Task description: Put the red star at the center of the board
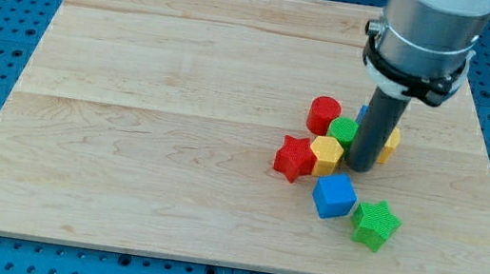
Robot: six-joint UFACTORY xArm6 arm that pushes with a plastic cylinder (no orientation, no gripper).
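Nearest, green star [376, 223]; red star [295, 158] touches yellow block [327, 154] beside my tip [359, 169]; no hand shows.

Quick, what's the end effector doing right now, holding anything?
My tip: no jaws, holding nothing; down in the cluster, right of the yellow block, red star further left.

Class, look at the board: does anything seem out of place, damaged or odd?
Nothing damaged. All blocks crowd right of centre: the red star touches the yellow block, with my tip just to the yellow block's right.

Wooden board [183, 100] carries clustered blocks (toward the view's right).
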